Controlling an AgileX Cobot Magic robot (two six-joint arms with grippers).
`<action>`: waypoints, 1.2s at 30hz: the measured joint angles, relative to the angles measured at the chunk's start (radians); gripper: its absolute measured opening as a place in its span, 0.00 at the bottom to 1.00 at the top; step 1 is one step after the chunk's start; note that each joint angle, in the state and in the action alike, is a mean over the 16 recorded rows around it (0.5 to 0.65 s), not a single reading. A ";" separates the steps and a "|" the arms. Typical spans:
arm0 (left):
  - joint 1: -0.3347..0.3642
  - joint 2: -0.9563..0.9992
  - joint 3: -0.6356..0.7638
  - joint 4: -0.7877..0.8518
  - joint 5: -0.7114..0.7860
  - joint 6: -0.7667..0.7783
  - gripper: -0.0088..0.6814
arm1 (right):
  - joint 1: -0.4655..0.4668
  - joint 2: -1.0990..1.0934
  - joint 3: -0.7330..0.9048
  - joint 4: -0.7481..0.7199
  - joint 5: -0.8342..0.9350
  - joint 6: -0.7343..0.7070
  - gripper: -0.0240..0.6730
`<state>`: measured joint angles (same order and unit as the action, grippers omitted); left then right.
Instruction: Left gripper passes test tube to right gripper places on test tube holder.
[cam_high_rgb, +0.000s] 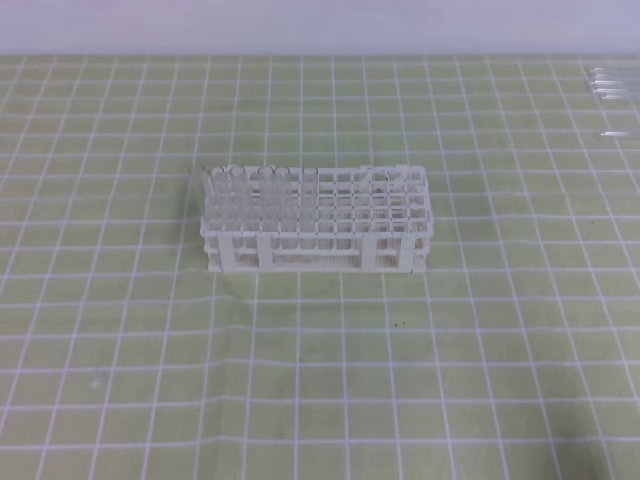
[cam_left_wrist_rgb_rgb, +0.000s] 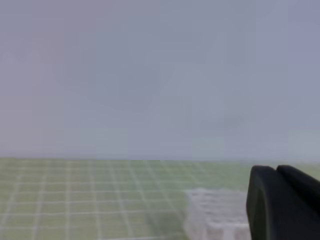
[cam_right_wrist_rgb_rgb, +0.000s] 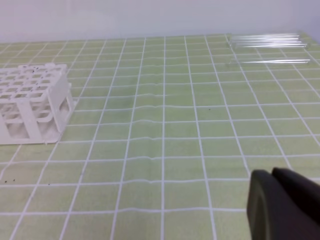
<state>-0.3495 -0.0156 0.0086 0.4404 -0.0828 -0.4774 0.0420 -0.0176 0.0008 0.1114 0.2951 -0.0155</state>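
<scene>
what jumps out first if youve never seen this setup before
The white test tube holder stands alone mid-mat on the green grid cloth, clear tubes filling its left cells. More loose tubes lie flat at the far right edge. Neither hand is over the table in the high view.

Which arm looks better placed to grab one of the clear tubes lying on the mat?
Probably right: the loose clear slim tubes lie at the green mat's far right, in the right wrist view; the left view faces the white plastic rack.
</scene>
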 joint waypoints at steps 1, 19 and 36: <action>0.042 -0.002 0.001 0.000 -0.008 -0.017 0.01 | 0.000 0.000 0.000 0.000 0.000 0.000 0.01; 0.256 -0.013 0.007 -0.014 0.238 -0.146 0.01 | 0.000 0.000 0.000 0.004 0.000 0.000 0.01; 0.256 -0.002 0.001 -0.312 0.339 0.252 0.01 | 0.000 0.001 0.000 0.006 0.000 0.000 0.01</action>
<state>-0.0930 -0.0177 0.0098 0.1285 0.2558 -0.2253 0.0420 -0.0166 0.0008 0.1176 0.2951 -0.0155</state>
